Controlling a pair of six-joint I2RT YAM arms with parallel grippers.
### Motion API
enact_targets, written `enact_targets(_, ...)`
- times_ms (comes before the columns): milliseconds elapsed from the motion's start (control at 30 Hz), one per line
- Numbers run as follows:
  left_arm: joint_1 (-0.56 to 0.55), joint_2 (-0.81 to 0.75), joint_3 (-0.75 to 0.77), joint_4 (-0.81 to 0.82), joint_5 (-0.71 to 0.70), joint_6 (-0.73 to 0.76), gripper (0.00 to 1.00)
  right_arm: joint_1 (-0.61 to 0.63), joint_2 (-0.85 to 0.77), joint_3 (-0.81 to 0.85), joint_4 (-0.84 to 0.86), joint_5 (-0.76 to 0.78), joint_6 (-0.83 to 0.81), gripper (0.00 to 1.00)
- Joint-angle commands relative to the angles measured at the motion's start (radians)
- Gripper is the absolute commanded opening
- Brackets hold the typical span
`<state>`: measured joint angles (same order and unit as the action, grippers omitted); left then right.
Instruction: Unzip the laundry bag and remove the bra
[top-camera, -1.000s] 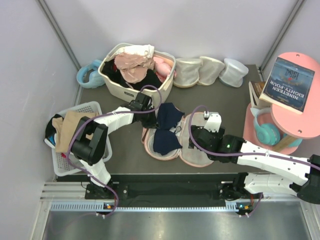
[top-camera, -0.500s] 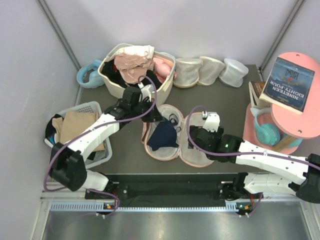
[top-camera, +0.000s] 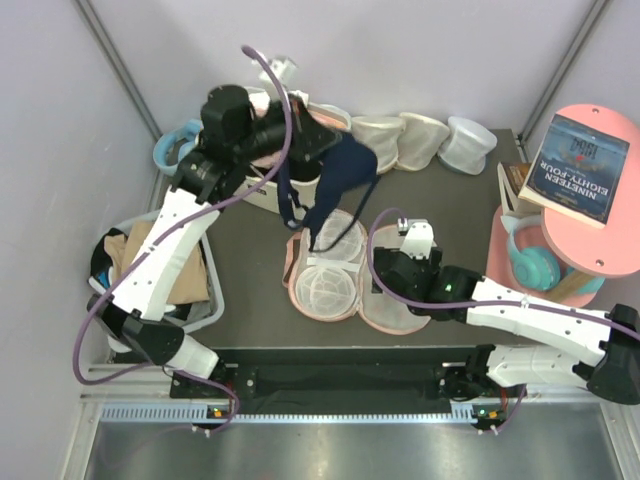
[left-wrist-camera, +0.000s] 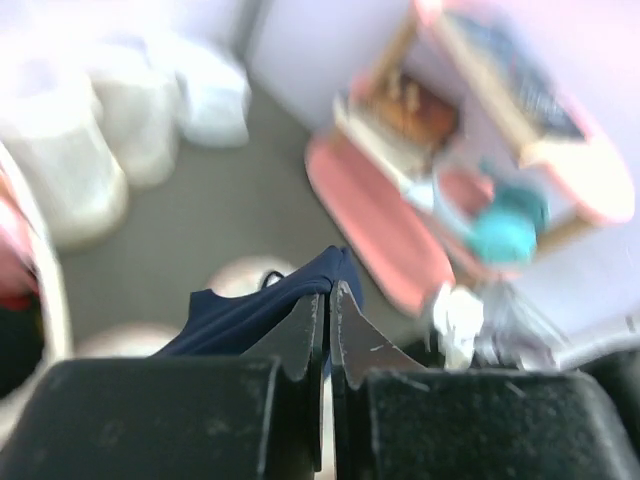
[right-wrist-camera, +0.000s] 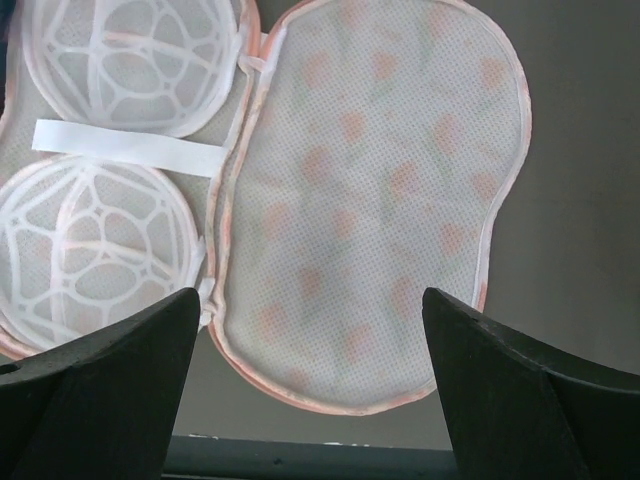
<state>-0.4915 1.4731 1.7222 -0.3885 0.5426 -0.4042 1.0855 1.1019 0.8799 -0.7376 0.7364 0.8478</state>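
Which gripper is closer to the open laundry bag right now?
Right. The right gripper hovers open over the laundry bag's flap; the left gripper is up high beyond the bag, shut on the bra.

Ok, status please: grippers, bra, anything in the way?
Left gripper shut on bra, held high. Right gripper open above laundry bag, which lies unzipped. Bra's low end dangles over bag.

Dark grey table (top-camera: 450, 210), opened laundry bag (top-camera: 325, 290) flat at its middle, three cream containers (top-camera: 420, 140) along the far edge.

Likely a lab booth: plain partition walls (top-camera: 420, 50), aluminium mounting rail (top-camera: 350, 411).
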Motion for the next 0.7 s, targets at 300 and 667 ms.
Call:
enact_targets(300,0.253,0.302,0.479,0.244,-0.106,-0.013,0.00,-0.012,-0.028,0.030,0.049,-0.008,-0.010,0.92)
enact_targets(667,0.363,0.541,0.512,0.355,-0.070,-0.022,0.00,-0.013,-0.037,0.022,0.049,-0.020,-0.009,0.92)
